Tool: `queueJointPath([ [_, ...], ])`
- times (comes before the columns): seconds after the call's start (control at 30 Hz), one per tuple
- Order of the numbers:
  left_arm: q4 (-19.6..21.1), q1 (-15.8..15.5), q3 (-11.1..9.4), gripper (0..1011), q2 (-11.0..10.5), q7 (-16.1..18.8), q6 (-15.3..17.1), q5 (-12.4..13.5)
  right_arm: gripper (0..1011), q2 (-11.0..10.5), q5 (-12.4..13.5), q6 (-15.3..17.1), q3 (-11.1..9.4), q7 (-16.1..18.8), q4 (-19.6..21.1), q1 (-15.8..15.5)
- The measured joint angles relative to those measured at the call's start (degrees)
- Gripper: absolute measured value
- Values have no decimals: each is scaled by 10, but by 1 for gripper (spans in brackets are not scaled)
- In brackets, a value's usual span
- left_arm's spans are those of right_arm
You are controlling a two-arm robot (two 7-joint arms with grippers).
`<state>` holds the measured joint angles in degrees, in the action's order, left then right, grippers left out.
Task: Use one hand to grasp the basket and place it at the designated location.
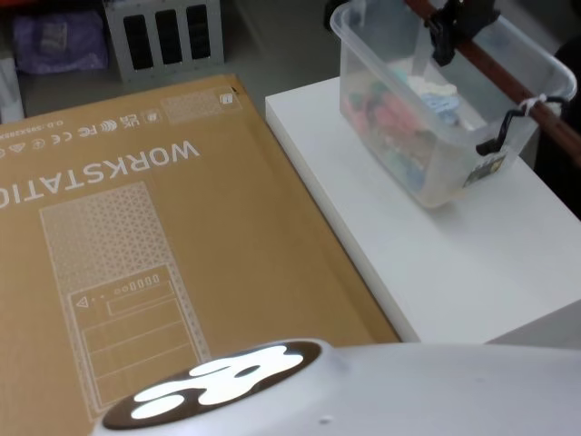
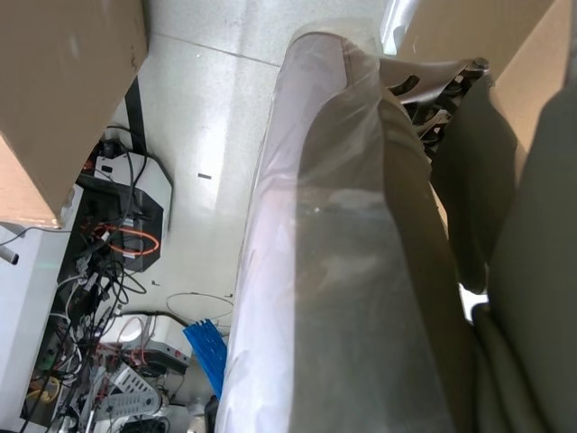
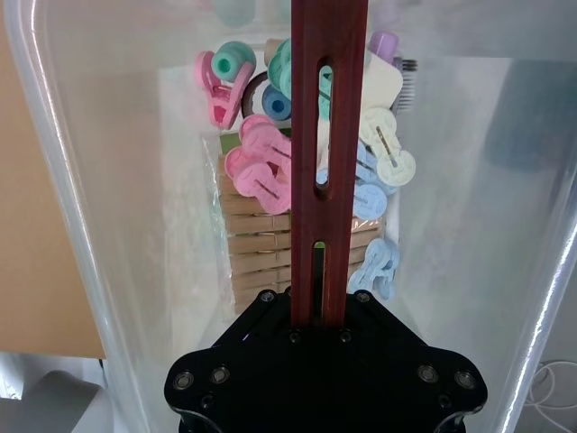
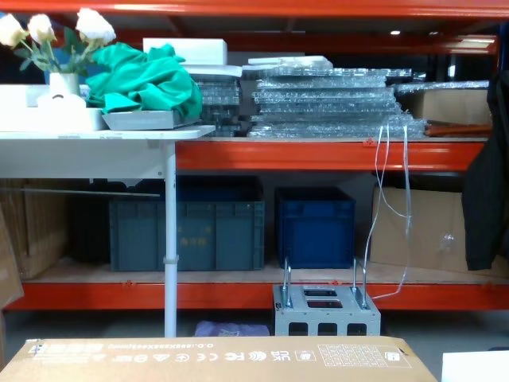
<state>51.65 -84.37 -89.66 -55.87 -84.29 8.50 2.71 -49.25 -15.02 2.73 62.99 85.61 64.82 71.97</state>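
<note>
Basket (image 1: 427,154) — clear tub of coloured clips (image 3: 261,167), at far end of white table (image 1: 472,272), beside cardboard box (image 1: 136,245). Right gripper (image 3: 317,311) — clamped on the bar handle (image 3: 329,135).

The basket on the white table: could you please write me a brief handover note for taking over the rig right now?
Right gripper: jaws shut on the basket's reddish-brown handle, toward its far end.
Left arm: parked low beside the cardboard box.
Basket: at the far end of the white table, coloured clips inside. Its base is still on the table.
Done: grasp.
Left: lift, carry to the designated spot (no marking visible), set down, release.
</note>
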Motion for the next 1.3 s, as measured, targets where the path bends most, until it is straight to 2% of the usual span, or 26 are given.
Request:
queueJointPath([
  [0.37,0,0,0,0,0,0,0,0,0,9,-4,-20,0,13,0,32],
  [0.97,0,0,0,0,0,0,0,0,0,9,5,-35,5,29,22,73],
  [1.07,0,0,0,0,0,0,0,0,0,15,12,-47,7,33,21,78],
  [1.27,0,0,0,0,0,0,0,0,0,40,22,-80,17,40,8,89],
  [1.3,0,0,0,0,0,0,0,0,0,49,24,-93,19,42,5,94],
])
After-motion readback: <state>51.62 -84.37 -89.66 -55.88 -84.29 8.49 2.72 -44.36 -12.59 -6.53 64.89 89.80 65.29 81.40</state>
